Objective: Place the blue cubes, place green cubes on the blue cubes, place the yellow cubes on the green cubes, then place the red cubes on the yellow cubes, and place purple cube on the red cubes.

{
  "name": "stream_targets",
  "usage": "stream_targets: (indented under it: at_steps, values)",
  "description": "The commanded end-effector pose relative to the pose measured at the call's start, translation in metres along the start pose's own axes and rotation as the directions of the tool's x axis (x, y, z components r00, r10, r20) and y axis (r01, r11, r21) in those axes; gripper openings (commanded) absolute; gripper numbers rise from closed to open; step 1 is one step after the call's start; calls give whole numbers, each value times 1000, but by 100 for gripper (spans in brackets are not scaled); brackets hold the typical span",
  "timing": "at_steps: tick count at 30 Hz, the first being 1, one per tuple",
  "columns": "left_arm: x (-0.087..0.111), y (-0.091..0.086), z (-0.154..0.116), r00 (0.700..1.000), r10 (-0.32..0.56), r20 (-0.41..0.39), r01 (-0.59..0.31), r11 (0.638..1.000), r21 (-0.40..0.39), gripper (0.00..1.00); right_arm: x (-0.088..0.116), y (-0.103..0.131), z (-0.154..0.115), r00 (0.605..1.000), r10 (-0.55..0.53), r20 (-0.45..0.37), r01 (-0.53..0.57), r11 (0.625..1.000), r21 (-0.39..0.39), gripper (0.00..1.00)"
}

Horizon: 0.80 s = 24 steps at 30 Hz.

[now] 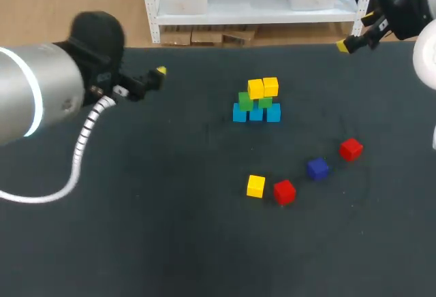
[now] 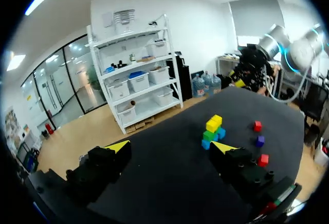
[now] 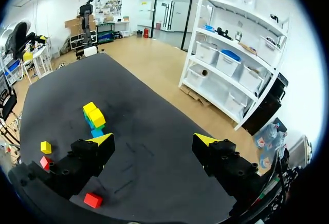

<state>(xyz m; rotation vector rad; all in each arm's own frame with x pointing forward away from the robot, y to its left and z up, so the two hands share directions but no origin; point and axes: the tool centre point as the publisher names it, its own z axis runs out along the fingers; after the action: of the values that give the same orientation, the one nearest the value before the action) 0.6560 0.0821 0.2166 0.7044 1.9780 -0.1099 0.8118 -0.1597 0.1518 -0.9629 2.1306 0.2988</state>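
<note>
Position of the loose cubes relative to the two grippers is what the coming move is judged to turn on. A stack (image 1: 256, 101) is seen near the middle of the table (image 1: 170, 229), with blue cubes (image 1: 273, 113) at the bottom, green cubes (image 1: 246, 101) on them and two yellow cubes (image 1: 263, 88) on top. In front of it and toward the right, four cubes are spread apart from one another: a loose yellow cube (image 1: 255, 186), a near red cube (image 1: 284, 191) just beside it, a purple cube (image 1: 317, 168) and a far red cube (image 1: 351, 149). The left gripper (image 2: 170, 147) is held at the far left of the table, spread wide with nothing between its fingers. The right gripper (image 3: 154, 139) is held above the far right corner, equally wide and empty. The far red cube and the purple cube are judged to lie nearer the right arm, while the loose yellow cube is placed roughly midway between the two. No long axis is offered by a cube, so only the turn of its flat faces would need to be matched by the fingers.
</note>
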Motion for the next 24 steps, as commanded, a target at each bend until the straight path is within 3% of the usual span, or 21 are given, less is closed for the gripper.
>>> stream_targets:
  at_steps: [1,5,9,12,18,21,24]
  values:
    - [-1,-18,10,960,231,-158,-201,963,181,100,0,-1,0,1000,0,2,0,1000,-4,100]
    - [13,-34,14,862,458,-216,-396,876,276,100,0,-1,0,1000,0,2,0,1000,-4,100]
    - [24,-44,23,777,587,-229,-477,785,396,100,0,-1,0,1000,0,2,0,1000,-4,100]
    - [33,-57,30,724,657,-213,-523,722,453,100,0,-1,0,1000,0,2,0,1000,-4,100]
    - [57,-105,47,567,805,-173,-604,550,576,100,0,-1,0,1000,0,2,0,1000,-4,100]
    - [70,-124,61,538,822,-184,-589,523,616,100,0,-1,0,1000,0,2,0,1000,-4,100]
    - [82,-139,72,489,858,-155,-606,463,647,100,0,-1,0,1000,0,2,0,1000,-4,100]
